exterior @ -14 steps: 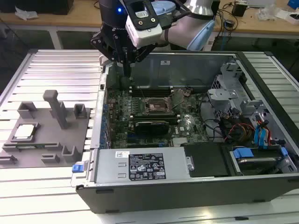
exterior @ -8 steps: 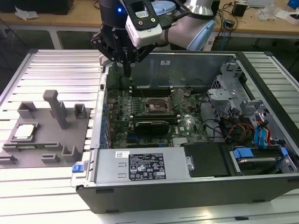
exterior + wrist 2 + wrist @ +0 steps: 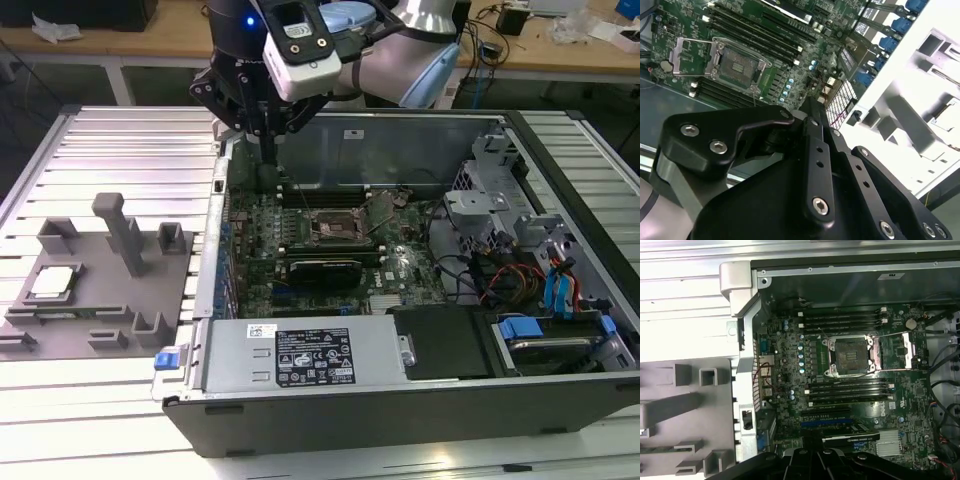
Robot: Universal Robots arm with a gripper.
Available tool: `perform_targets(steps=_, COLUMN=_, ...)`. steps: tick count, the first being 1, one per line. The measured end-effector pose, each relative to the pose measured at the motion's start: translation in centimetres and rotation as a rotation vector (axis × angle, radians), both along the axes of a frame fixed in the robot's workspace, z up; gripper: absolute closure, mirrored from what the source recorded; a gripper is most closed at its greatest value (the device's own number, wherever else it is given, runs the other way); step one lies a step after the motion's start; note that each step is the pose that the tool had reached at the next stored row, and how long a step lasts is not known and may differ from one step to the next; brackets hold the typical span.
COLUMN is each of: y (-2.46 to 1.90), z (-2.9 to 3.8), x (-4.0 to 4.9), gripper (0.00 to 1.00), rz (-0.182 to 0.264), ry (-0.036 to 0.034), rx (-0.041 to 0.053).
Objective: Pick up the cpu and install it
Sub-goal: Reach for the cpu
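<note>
Arm points straight down over open PC case (image 3: 400,150) far corner; gripper (image 3: 270,152) jaws closed, nothing held. Cpu (image 3: 50,283): pale silver sq., flat in grey fixture (image 3: 110,300), nr bench (image 3: 120,140) edge, exterior view's left.

This is looking like a robotics lab or electronics workshop. In the exterior view, a slotted aluminium counter (image 3: 120,130) is carrying an open computer case (image 3: 400,420) with its motherboard (image 3: 395,265) showing. A grey fixture plate (image 3: 100,285) is lying at the case's nine o'clock. Wooden benches (image 3: 560,55) strewn with cables (image 3: 490,45) are standing at twelve o'clock, and a robot arm (image 3: 420,30) is reaching over.
</note>
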State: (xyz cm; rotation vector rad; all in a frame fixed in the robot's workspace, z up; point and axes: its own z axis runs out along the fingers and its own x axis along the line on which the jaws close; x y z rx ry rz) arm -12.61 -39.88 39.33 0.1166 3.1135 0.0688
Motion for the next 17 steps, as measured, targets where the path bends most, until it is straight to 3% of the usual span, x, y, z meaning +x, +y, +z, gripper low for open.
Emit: perform_targets(steps=17, y=0.0, z=-0.01, x=-3.53, gripper=0.89, rz=0.0, ry=-0.0069, rx=0.0001)
